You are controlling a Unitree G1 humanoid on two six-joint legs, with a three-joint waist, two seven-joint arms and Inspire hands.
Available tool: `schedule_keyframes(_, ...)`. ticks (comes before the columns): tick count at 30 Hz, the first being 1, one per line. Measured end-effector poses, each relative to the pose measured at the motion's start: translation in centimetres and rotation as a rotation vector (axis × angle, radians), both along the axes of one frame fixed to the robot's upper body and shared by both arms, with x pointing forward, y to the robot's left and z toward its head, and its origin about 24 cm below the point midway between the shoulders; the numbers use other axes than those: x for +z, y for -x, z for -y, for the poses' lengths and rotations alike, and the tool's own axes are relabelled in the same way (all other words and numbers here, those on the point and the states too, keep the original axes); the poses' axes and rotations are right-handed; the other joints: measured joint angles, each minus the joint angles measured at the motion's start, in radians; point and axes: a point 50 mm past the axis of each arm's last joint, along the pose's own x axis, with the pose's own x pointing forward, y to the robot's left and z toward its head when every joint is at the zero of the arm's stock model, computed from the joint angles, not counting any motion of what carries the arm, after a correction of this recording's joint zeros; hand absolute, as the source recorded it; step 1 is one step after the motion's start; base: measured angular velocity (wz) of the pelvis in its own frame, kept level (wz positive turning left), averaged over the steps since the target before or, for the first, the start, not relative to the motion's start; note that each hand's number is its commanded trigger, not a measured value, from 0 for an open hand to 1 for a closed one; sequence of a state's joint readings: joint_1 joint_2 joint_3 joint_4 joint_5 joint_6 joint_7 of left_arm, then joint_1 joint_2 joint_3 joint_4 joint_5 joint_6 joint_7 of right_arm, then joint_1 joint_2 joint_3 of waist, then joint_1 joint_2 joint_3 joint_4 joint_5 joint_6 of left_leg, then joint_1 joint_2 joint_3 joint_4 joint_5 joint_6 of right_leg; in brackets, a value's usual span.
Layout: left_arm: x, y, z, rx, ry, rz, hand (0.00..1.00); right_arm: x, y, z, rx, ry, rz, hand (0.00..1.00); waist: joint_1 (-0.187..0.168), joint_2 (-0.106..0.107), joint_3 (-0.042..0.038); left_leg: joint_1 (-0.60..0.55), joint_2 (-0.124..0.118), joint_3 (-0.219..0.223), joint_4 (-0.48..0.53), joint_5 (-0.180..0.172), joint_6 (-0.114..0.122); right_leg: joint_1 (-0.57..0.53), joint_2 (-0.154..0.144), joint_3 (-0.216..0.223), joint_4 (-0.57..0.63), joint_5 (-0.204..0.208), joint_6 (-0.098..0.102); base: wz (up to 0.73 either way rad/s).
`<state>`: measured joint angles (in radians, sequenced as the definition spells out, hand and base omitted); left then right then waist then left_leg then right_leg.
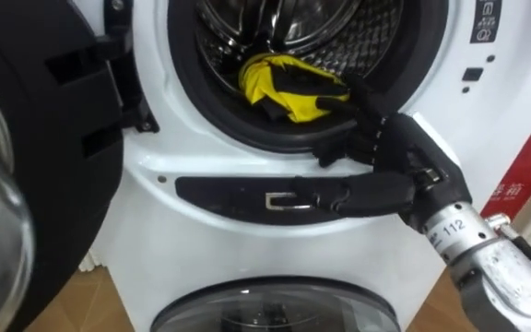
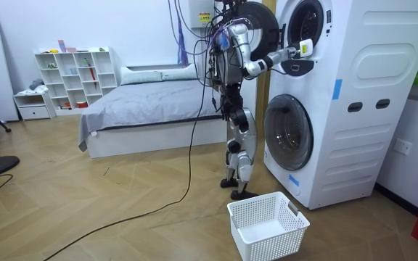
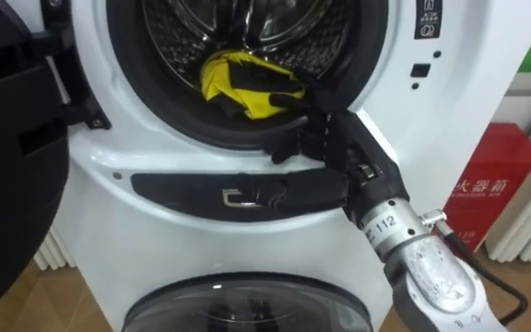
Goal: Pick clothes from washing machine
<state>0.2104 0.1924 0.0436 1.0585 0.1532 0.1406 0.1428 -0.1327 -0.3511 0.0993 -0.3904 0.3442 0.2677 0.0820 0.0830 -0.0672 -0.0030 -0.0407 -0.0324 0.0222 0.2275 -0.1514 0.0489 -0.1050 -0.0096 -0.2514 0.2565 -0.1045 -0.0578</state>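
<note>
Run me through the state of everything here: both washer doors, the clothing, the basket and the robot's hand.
Upper washer door: swung wide open.
Lower washer door: closed.
Yellow garment: bunched inside the upper drum, at its front lip.
Right hand: at the drum's lip, against the garment; grip cannot be made out.
Laundry basket: upright on the floor beside the machine, nothing in it.

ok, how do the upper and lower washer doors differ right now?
Upper door is swung open to the robot's left; lower door is shut. Upper door leaves its drum exposed, with a yellow cloth inside; lower door covers its opening. Both are round, on one white stacked unit.
</note>
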Motion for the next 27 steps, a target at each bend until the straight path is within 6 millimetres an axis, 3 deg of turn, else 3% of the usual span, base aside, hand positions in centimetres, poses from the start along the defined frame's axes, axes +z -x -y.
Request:
schedule_keyframes(9,-0.1,1.1,0.0,0.044,0.001,-0.02,0.0,0.7,0.5,-0.5,0.057,0.035,0.009,0.0,0.011,-0.004,-0.001,-0.001,0.02,0.0,0.003,-0.011,-0.021,0.0,0.02,0.0,-0.001,-0.017,-0.012,0.01)
schedule_keyframes(27,-0.2,1.1,0.4,0.04,0.011,-0.018,0.0,1.1,0.8,-0.7,0.107,0.038,0.012,0.0,0.004,0.001,-0.0037,0.003,0.022,0.0,-0.006,-0.011,-0.021,0.0,0.023,0.001,-0.001,-0.024,-0.021,0.0)
